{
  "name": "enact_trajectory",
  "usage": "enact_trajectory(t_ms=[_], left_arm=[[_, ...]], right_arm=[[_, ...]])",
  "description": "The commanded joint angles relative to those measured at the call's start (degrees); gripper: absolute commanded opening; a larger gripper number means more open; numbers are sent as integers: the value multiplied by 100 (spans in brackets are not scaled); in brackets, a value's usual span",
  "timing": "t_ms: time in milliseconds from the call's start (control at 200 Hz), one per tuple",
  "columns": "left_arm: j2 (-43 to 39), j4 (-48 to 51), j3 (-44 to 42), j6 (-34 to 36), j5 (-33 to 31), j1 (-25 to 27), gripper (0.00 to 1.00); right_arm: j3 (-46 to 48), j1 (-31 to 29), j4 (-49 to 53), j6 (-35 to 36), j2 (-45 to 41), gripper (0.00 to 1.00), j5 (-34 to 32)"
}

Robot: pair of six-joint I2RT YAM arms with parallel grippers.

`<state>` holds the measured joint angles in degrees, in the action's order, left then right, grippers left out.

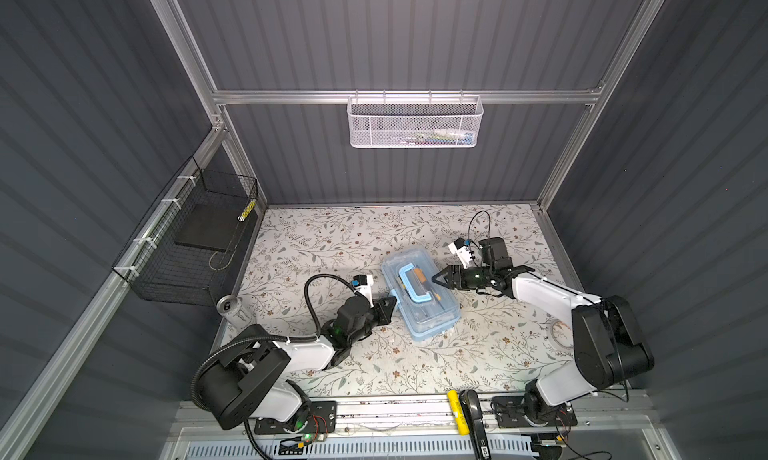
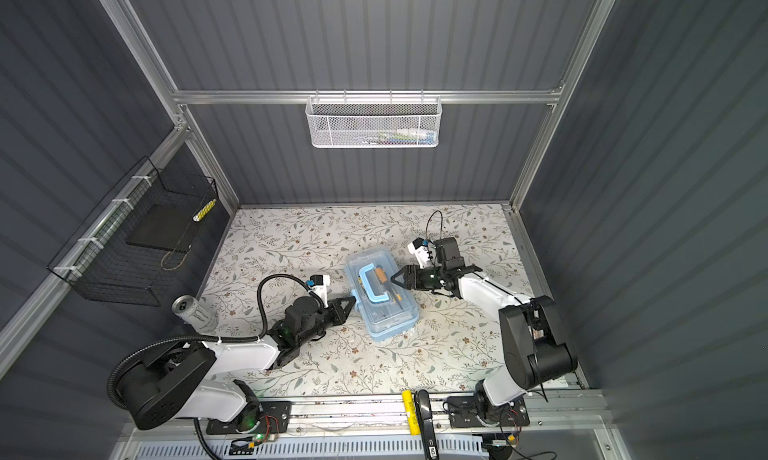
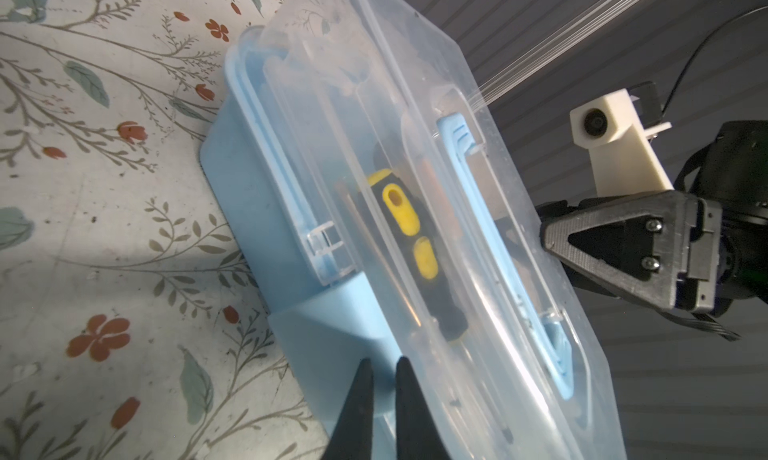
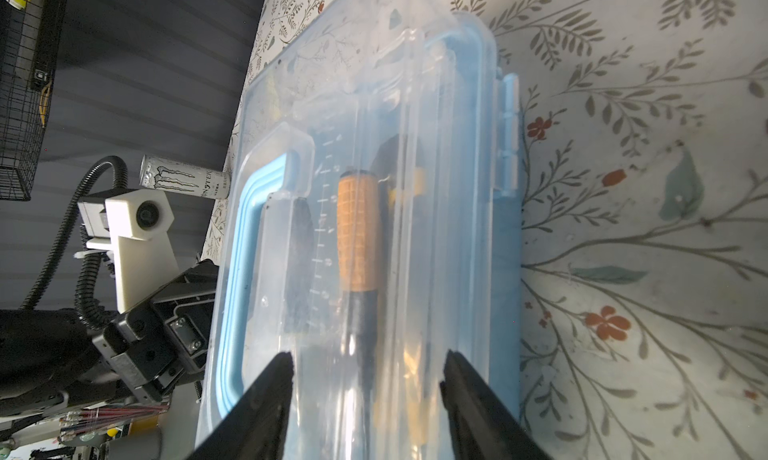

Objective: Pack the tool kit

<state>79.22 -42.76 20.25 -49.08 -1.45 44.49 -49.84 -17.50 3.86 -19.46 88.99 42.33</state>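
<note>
Centrally, floral worktop carries tool kit, mid-frame in both top views. Clear lid down, blue handle flat on top. Left arm extends from lower left. Left jaws nearly closed, thin slit between tips, nothing gripped, tips at kit's blue side wall. Right arm extends from right. Right jaws spread about halfway over lid, holding nothing. Inside kit: orange-handled tool, yellow-black screwdriver.
</note>
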Motion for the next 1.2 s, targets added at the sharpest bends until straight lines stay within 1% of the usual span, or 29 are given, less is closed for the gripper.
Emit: enact_trajectory(t_ms=[0, 115, 210, 335, 490, 625, 761, 921, 1191], left_arm=[[-394, 1156, 260, 354, -264, 33, 9], [-738, 1997, 337, 469, -597, 21, 8], [-939, 2374, 224, 316, -816, -3, 1], [-967, 2302, 5, 154, -830, -2, 0], [-720, 2045, 74, 274, -706, -5, 0], [-276, 1973, 419, 432, -500, -2, 0], [115, 1699, 589, 391, -208, -2, 0], [325, 1723, 796, 491, -173, -2, 0], [668, 1786, 1208, 650, 131, -5, 0]], right_arm=[[99, -140, 377, 26, 224, 59, 29], [76, -127, 321, -7, 198, 59, -2], [45, -131, 317, -7, 184, 59, 4], [71, -131, 285, 15, 158, 58, 33], [80, -131, 255, 13, 180, 58, 76], [89, -131, 271, 13, 180, 57, 46], [123, -131, 306, 40, 171, 57, 37], [207, -131, 245, 15, 189, 57, 65], [359, -142, 32, -39, 353, 56, 153]])
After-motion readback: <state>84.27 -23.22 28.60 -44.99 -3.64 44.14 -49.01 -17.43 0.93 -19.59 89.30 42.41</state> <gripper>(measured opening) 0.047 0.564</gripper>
